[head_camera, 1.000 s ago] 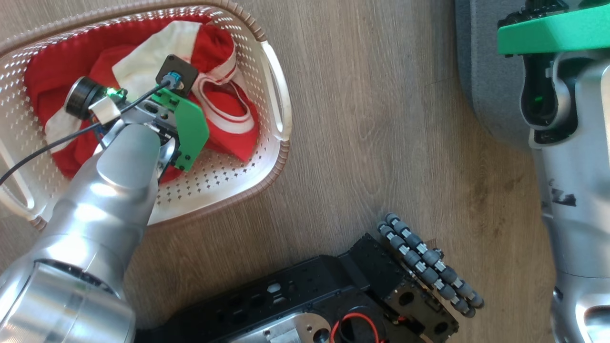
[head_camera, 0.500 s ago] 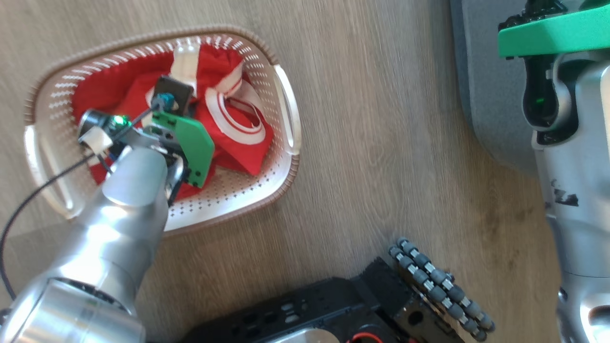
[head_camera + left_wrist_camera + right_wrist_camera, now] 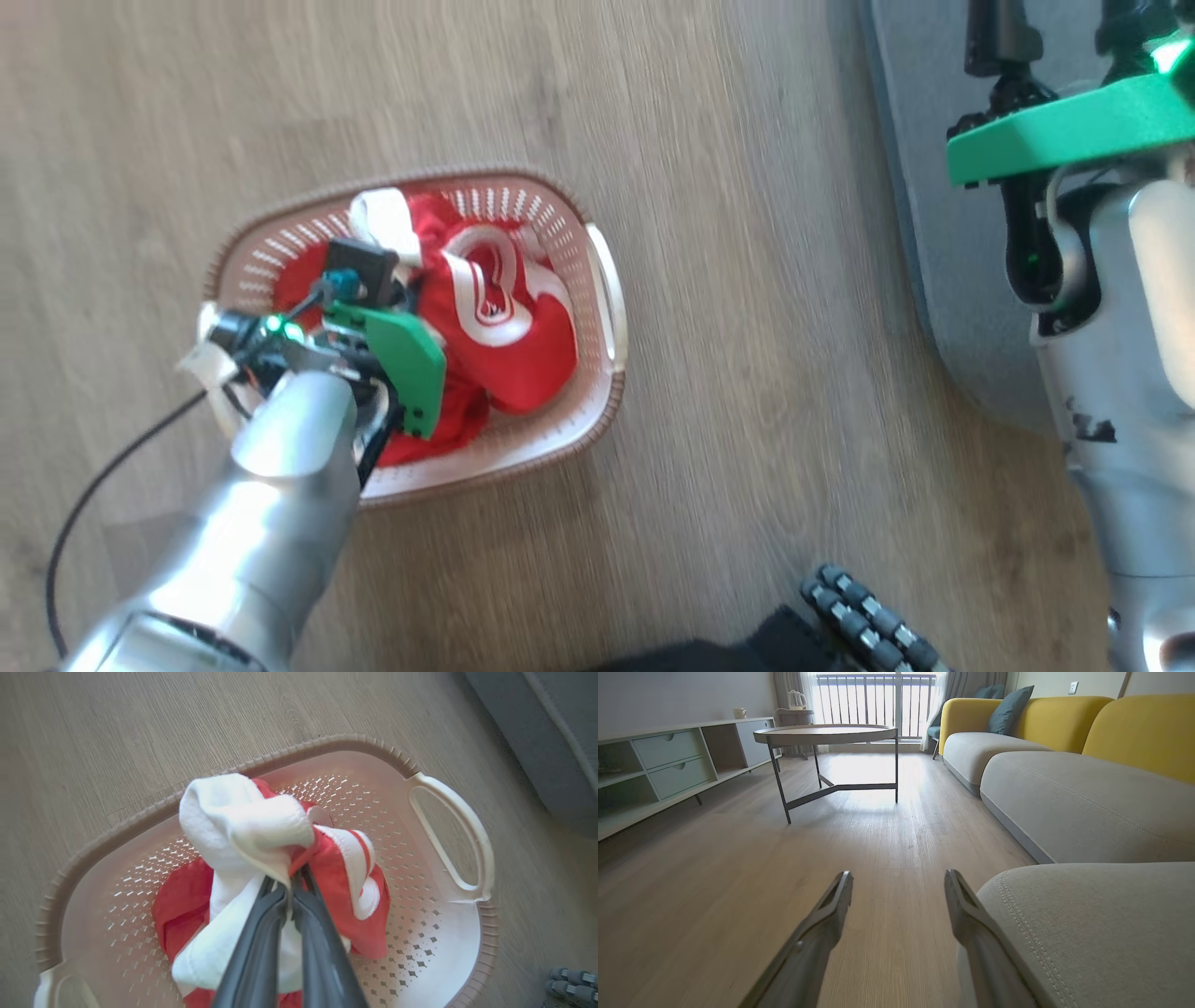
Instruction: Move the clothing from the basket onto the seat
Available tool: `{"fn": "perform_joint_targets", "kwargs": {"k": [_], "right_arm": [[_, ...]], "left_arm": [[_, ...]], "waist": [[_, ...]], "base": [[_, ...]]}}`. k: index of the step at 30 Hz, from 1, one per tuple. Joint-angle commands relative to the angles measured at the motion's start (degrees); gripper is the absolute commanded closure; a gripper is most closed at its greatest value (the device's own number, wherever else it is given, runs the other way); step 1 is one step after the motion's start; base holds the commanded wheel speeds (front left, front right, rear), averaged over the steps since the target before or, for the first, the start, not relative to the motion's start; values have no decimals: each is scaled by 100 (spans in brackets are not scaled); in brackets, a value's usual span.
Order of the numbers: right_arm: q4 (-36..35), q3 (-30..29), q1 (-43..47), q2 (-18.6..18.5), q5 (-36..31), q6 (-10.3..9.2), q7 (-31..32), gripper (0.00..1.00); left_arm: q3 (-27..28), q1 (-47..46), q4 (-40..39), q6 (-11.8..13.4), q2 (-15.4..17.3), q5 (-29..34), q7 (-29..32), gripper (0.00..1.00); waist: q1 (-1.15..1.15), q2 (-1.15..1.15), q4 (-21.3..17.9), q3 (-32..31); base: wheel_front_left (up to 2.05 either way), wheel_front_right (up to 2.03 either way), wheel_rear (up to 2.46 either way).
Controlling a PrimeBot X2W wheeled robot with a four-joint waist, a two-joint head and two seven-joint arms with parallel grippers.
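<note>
Red-and-white clothing sits bunched inside the basket, at centre of left wrist view. The left claw is pinched tight on it. Right claw gapes wide w/ nothing between; seat at lower right.

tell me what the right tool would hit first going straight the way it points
The way looks free nearby: the right tool points over bare floor, the seat beside it. Farther on, perhaps the round table; depth unclear.

Red clothing (white-trimmed) bunched — in cream basket.
</note>
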Motion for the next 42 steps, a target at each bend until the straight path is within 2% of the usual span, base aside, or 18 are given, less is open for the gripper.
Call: {"fn": "perform_joint_targets", "kwargs": {"k": [1, 10, 21, 30, 42], "right_arm": [[-95, 94, 251, -52, -10, 40, -26, 0], [144, 212, 566, -188, 76, 40, -26, 0], [381, 313, 1182, -229, 132, 40, -26, 0], [543, 395, 1602, -199, 161, 40, -26, 0], [664, 447, 2025, -102, 223, 40, -26, 0]], "left_arm": [[140, 149, -205, -16, 38, -94, -68, 100], [387, 607, -1216, 53, 37, -223, -71, 100], [1027, 1183, -2536, 11, 47, 107, -72, 100], [1484, 1456, -3878, -74, 42, 420, -72, 100], [1457, 1229, -5460, -126, 37, 616, -72, 100]], "waist": [[1, 0, 209, -510], [1, 0, 559, -1265], [1, 0, 1001, -2247], [1, 0, 1188, -2730], [1, 0, 1310, -3063]], "base": [[0, 0, 0], [0, 0, 0], [0, 0, 0], [0, 0, 0], [0, 0, 0]]}}
